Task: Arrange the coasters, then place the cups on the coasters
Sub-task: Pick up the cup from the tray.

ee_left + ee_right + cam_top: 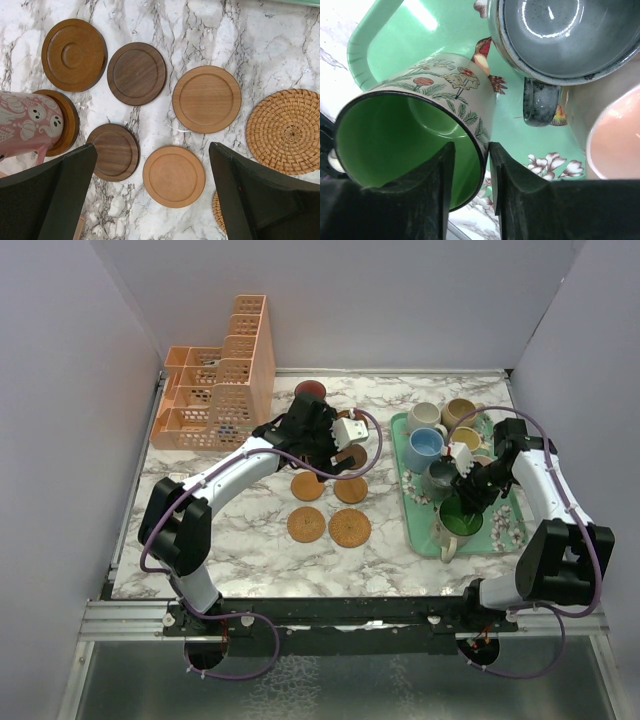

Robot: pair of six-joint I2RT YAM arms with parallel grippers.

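Note:
Several round coasters lie on the marble under my left gripper (152, 146), which hangs open above them with nothing between its fingers. They are mid-brown (74, 55), dark (136, 73), light (206, 99), dark (114, 151), light (173, 176) and wicker (285, 131). A pink patterned cup (25, 122) stands on another coaster (69, 125). A red cup (310, 390) sits at the back. My right gripper (471, 147) is closing on the rim of the tilted green cup (405, 135), one finger inside and one outside, over the tray (445, 30).
On the mint tray (400, 480) stand grey (555, 30), pink-lined (617, 135), blue (424, 445), cream (425, 415), tan (460, 412) and yellow (466, 438) cups, close together. A peach lattice organiser (215, 390) fills the back left corner.

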